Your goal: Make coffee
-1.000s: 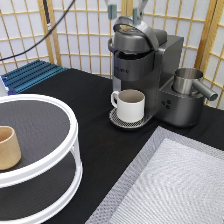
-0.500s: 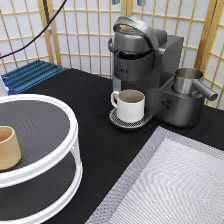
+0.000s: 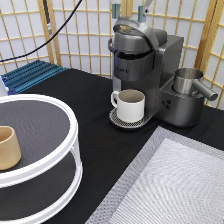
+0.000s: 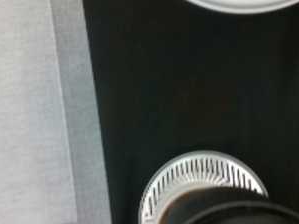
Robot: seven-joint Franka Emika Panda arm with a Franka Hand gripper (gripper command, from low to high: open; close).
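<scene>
Lowered since the previous frame, my gripper [image 3: 130, 9] hangs directly above the coffee machine [image 3: 150, 75], fingers apart and holding nothing. White mug [image 3: 131, 105]: on the machine's drip tray [image 3: 116, 120]. Coffee pod: I cannot locate it.

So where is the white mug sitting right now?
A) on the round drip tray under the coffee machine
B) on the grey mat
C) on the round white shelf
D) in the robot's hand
A: the white mug stands on the round drip tray under the coffee machine; the hand is above the machine's lid.
</scene>
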